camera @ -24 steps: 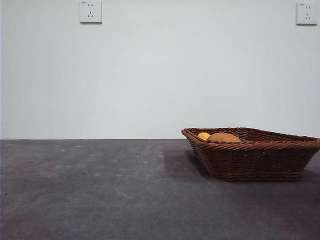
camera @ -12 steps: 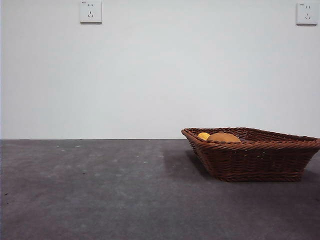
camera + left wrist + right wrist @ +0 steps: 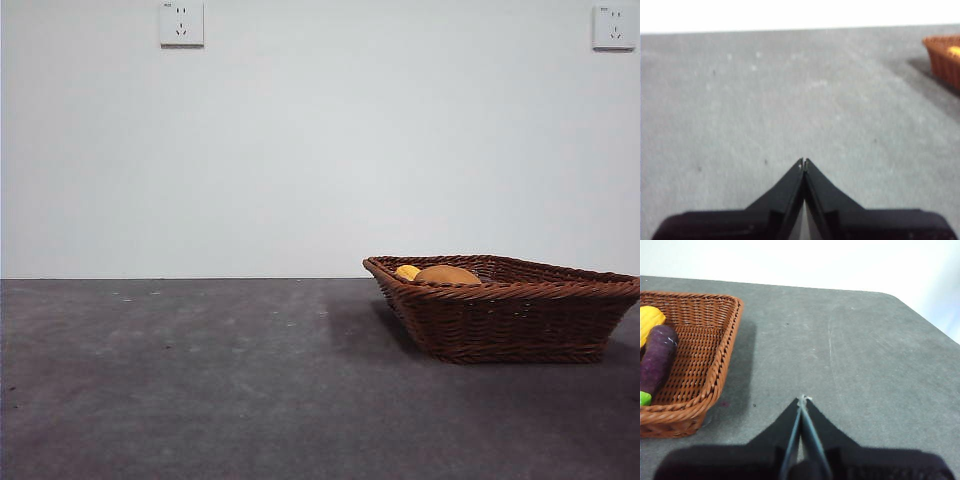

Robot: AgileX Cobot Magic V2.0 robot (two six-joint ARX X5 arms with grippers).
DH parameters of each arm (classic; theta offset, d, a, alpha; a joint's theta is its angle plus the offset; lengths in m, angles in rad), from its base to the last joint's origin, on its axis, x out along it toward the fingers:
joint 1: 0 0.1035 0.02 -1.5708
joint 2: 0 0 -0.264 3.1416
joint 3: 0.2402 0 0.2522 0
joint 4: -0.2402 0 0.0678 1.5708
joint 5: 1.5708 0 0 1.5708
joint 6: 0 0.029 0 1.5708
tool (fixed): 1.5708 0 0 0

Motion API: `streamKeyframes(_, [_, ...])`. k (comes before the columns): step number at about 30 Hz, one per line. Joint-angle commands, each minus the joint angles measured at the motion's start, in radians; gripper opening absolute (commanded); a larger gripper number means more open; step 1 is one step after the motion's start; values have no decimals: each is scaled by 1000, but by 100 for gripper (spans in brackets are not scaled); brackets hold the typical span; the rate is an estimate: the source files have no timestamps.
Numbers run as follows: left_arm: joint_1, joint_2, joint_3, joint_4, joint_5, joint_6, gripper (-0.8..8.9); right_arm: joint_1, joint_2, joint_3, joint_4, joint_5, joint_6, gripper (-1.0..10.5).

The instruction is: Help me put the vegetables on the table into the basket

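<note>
Corn (image 3: 406,271), potato (image 3: 447,275) and eggplant (image 3: 657,358) lie in the wicker basket (image 3: 510,325); left gripper (image 3: 804,161) and right gripper (image 3: 802,399) hang pinched together, holding nothing, over bare table (image 3: 200,380).

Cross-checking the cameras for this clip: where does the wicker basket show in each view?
Front view: wicker basket sits low at the right, on the table.
Left wrist view: only its corner shows at the right edge.
Right wrist view: it fills the left side, eggplant inside.
Shared landmark: the yellow corn cob inside the basket.
</note>
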Motion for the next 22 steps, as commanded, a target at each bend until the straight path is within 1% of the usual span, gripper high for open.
streamKeyframes(1, [2, -42, -11, 6, -2, -10, -3, -1, -1, -11, 7, 4, -3, 1])
streamKeyframes(5, [2, -120, -11, 7, -2, -10, -3, -1, -1, -11, 7, 4, -3, 1])
streamKeyframes(8, [2, -146, -11, 9, -2, -10, -3, -1, -1, -11, 7, 4, -3, 1])
streamKeyframes(22, [2, -146, -11, 2, -2, -10, -3, -1, -1, -11, 7, 4, -3, 1])
